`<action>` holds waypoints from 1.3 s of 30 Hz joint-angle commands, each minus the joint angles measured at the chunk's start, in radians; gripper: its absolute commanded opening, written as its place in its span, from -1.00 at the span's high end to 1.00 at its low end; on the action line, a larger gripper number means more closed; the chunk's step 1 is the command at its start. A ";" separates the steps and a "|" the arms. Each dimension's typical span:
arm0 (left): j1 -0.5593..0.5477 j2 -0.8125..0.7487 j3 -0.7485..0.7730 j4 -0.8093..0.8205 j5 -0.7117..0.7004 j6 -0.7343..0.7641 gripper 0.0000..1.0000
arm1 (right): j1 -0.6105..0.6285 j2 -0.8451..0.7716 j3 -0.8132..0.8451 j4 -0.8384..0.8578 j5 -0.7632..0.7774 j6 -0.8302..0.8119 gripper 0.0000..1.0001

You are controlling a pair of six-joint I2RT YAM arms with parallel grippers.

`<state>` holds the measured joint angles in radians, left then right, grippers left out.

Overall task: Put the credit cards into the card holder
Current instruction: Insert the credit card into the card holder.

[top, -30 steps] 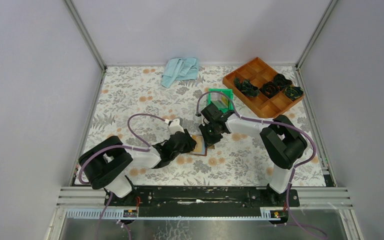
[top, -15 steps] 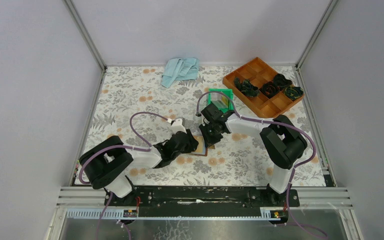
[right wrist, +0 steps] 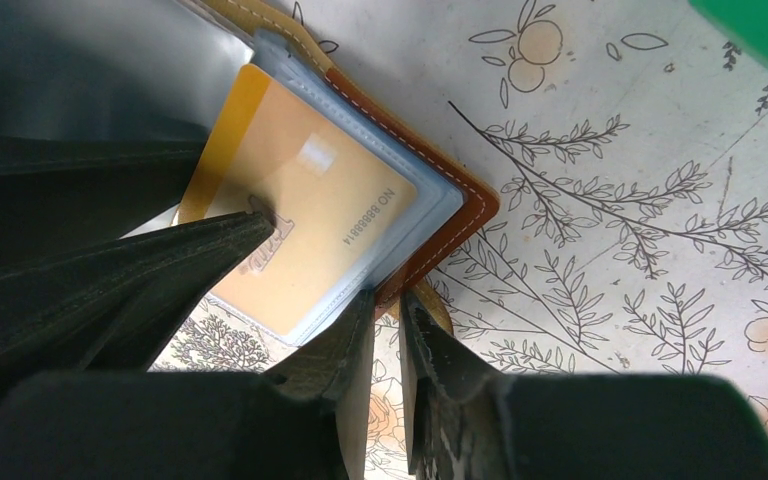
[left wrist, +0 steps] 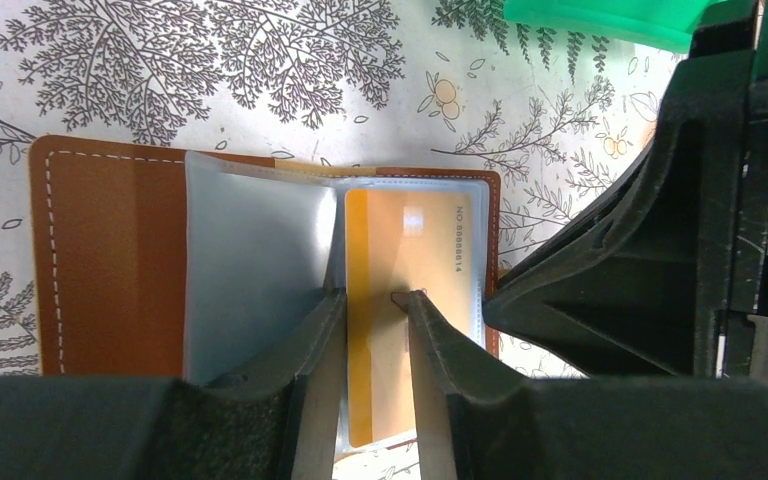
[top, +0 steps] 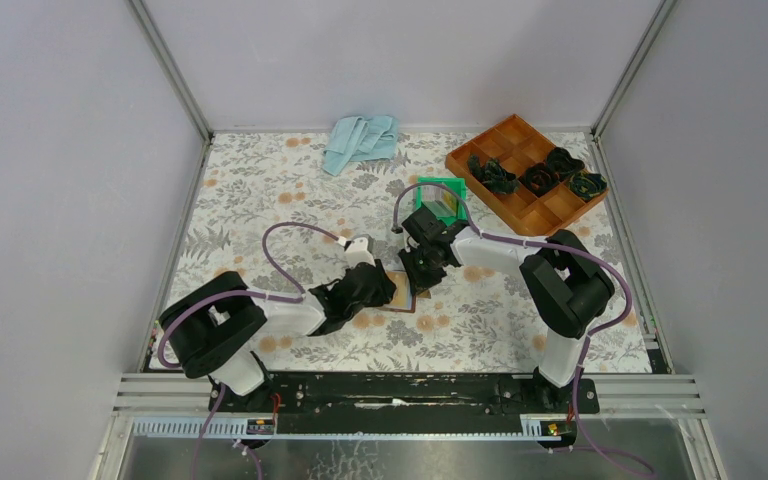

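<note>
- The floral table [top: 260, 200] has both arms meeting near its middle.
- The right gripper [right wrist: 388, 300] is clenched on the edge of the card holder [right wrist: 470, 205].
- The left gripper [left wrist: 370, 295] has its jaws narrowly parted over the gold credit card [left wrist: 410, 240]; whether they grip it, I cannot tell.
- The card holder lies flat, unfolded.
- The gold credit card sits partway inside the clear sleeve [left wrist: 250, 260].

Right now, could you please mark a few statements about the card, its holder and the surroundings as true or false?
1. The card holder lies open on the table. True.
2. The gold card lies wholly outside it. False: it sits partly in a clear sleeve.
3. The left hand is over the blue cloth. False: its fingertips are at the gold card.
4. The wooden tray holds dark items. True.
</note>
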<state>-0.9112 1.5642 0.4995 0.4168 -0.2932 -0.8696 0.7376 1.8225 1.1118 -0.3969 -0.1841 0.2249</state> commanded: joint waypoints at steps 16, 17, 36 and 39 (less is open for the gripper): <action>-0.099 0.065 0.091 -0.078 0.158 0.001 0.35 | 0.036 0.036 0.037 0.060 -0.026 0.004 0.56; -0.101 0.068 0.095 -0.079 0.159 0.003 0.35 | 0.037 0.038 0.038 0.060 -0.025 0.005 0.56; -0.111 0.032 0.082 -0.086 0.138 0.022 0.58 | 0.036 0.029 0.037 0.053 -0.014 -0.001 0.56; -0.112 0.028 0.079 -0.084 0.140 0.030 0.62 | 0.036 0.028 0.037 0.052 -0.013 -0.003 0.56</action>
<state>-0.9581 1.5848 0.5770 0.3141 -0.3298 -0.8337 0.7391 1.8225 1.1229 -0.4438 -0.1654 0.2207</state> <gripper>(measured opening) 0.268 0.221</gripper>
